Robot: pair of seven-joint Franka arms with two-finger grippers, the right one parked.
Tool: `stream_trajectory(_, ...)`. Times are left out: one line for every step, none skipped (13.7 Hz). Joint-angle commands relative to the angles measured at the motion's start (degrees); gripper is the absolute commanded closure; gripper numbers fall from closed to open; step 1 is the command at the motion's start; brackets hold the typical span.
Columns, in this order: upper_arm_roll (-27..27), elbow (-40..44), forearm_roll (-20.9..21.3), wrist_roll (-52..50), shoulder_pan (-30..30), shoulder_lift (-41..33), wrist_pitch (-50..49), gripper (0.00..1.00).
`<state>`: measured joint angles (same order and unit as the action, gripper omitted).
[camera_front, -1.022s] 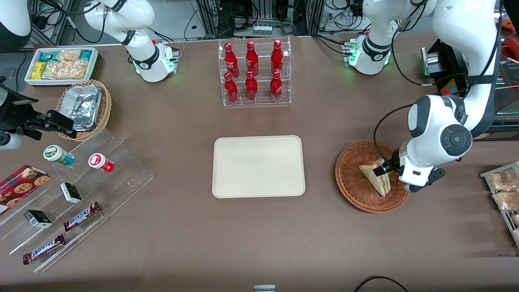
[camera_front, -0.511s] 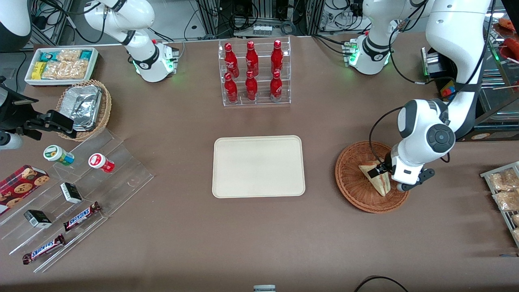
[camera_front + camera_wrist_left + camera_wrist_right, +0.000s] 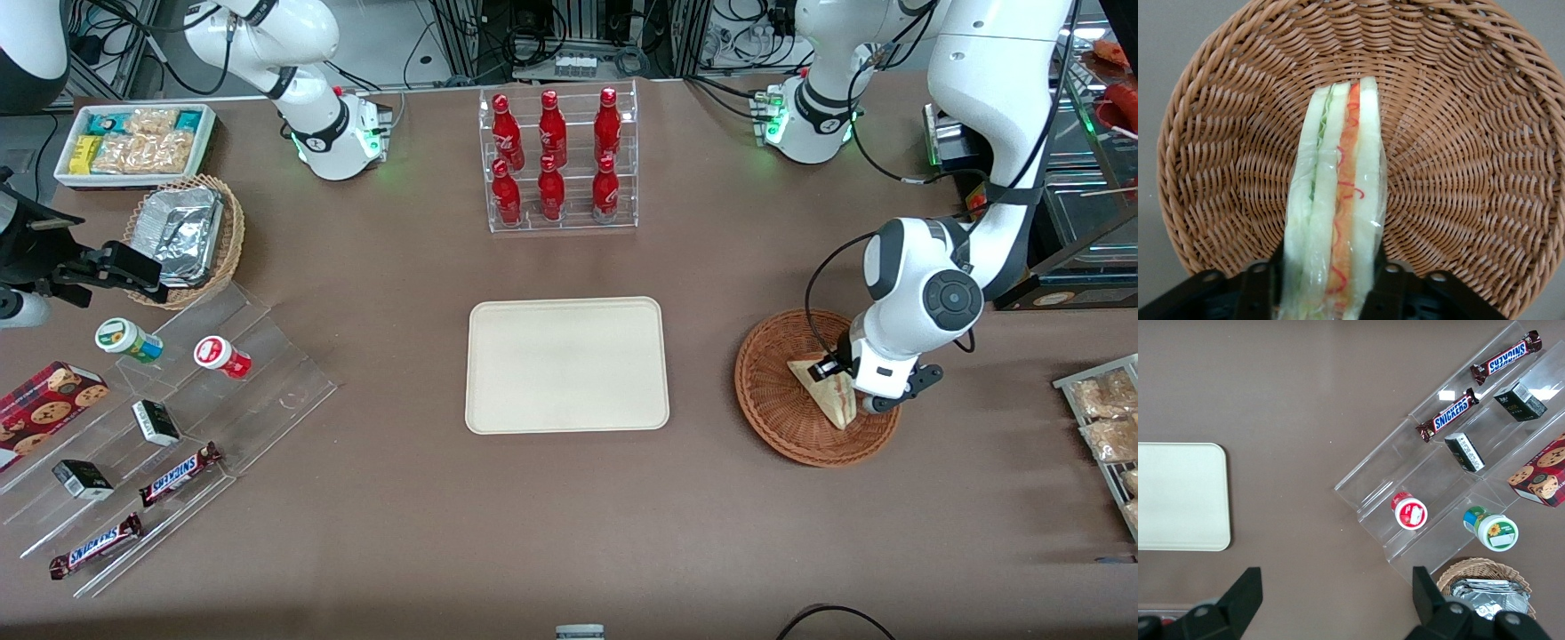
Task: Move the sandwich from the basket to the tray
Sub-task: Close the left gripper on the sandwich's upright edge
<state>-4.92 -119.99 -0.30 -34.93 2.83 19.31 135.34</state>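
Since the earlier frame the arm has drawn in over the basket (image 3: 813, 388), gripper (image 3: 836, 372) closing on the upright sandwich (image 3: 1335, 220), wrist view alone showing red and green filling, tray (image 3: 566, 364) at tabletop centre.

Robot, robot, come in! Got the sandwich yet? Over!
Gripper down in basket, fingers either side of sandwich. Sandwich not lifted yet. Tray bare, path clear.

Brown table (image 3: 373, 498) (tray (image 3: 566, 365), basket (image 3: 772, 391), gripper (image 3: 831, 372) above)
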Motion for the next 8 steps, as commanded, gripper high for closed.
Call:
stream_trajectory(0.0,-0.3,1.0,-1.4,0.2,-0.5,0.9,1.00)
stream_trajectory(0.0,-0.1,1.0,-1.0,0.2,-0.5,0.8,1.00)
stream_trajectory(0.0,0.5,1.0,-0.7,0.2,-0.8,0.3,1.00)
stream_trajectory(0.0,1.3,1.0,-0.7,0.2,-0.9,-0.7,1.00)
stream_trajectory(0.0,2.4,1.1,-0.7,0.2,-0.9,-2.2,1.00)
stream_trajectory(0.0,3.8,1.8,-0.7,0.2,-0.9,-4.1,1.00)
stream_trajectory(-0.1,5.4,3.1,-0.7,0.2,-0.9,-6.5,1.00)
stream_trajectory(-0.1,7.3,4.1,-0.7,0.2,-0.9,-9.5,1.00)
